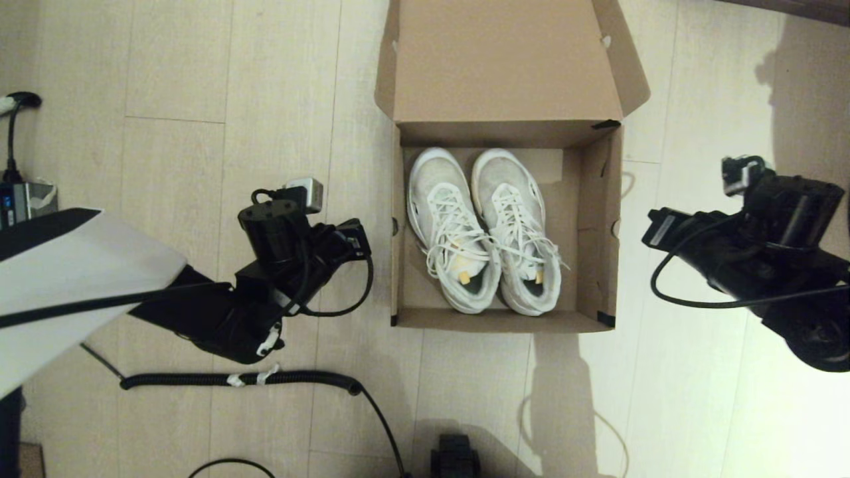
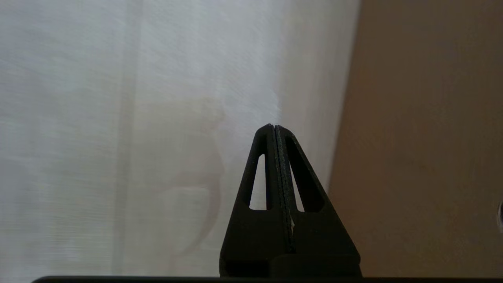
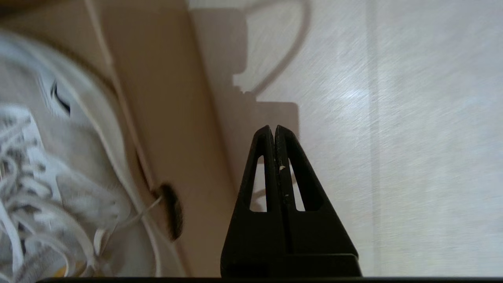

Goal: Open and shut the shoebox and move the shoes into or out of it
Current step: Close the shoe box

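The brown cardboard shoebox (image 1: 601,219) stands open on the floor in the middle of the head view, its lid (image 1: 505,60) folded back on the far side. Both white sneakers lie side by side inside it, the left shoe (image 1: 448,232) and the right shoe (image 1: 521,232), toes pointing away from me. My left gripper (image 1: 360,240) hovers just left of the box, shut and empty (image 2: 274,126), with the box wall (image 2: 424,137) beside it. My right gripper (image 1: 655,229) hovers just right of the box, also shut and empty (image 3: 274,127), near the box wall (image 3: 173,118) and a shoe (image 3: 70,157).
A black coiled cable (image 1: 265,378) runs along the floor in front of the left arm. A white panel (image 1: 66,279) juts in at the left edge, with a small device and plug (image 1: 23,199) behind it. A dark object (image 1: 455,458) sits at the bottom centre.
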Tool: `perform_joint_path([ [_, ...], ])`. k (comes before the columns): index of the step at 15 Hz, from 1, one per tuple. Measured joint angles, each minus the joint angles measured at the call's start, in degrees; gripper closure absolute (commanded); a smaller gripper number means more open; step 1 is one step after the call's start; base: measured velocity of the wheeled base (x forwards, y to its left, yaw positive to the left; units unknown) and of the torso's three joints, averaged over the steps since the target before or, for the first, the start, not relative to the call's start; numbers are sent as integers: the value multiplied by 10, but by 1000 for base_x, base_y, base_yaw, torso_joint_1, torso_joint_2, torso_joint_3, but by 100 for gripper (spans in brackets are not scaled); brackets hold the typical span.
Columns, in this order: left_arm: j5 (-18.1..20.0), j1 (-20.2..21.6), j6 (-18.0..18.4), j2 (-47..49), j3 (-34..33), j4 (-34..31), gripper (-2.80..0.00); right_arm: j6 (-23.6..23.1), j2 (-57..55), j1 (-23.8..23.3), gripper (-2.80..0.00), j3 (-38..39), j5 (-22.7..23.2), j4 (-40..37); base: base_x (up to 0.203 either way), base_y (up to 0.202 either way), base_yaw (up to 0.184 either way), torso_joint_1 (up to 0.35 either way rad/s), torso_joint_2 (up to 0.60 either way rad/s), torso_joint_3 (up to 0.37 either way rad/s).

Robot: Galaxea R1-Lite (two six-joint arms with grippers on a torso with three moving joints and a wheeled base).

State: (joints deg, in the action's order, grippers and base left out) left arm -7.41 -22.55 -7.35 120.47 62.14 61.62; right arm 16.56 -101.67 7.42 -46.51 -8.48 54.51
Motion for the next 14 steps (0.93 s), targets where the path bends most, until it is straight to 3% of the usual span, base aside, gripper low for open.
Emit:
perform_joint_path([
  [7,-15,-31,7,14,-3,-4,0,-1,-35,90,0,66,-11,35,0,0,0,0,0,0],
  [14,-27,-80,3,-58,-134,6,0,-1,1,114,0,136,-32,41,0,0,0,0,0,0],
])
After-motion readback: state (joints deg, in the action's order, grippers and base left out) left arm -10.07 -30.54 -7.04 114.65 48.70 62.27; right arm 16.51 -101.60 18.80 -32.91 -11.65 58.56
